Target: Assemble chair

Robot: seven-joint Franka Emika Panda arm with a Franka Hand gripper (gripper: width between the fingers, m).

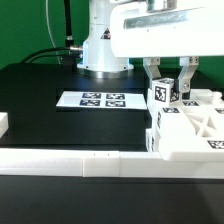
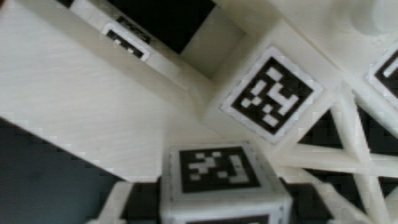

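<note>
The chair is a white blocky body with an X-braced side, standing on the exterior view's right against the front rail. A short white square post with a black-and-white tag stands upright on top of it. My gripper comes straight down over the post, one finger on each side, and looks shut on it. In the wrist view the post's tagged top sits between my fingers, with a tagged chair panel and brace bars beyond it.
The marker board lies flat on the black table, left of the chair. A long low white rail runs along the front edge. A small white piece shows at the left edge. The robot base stands behind.
</note>
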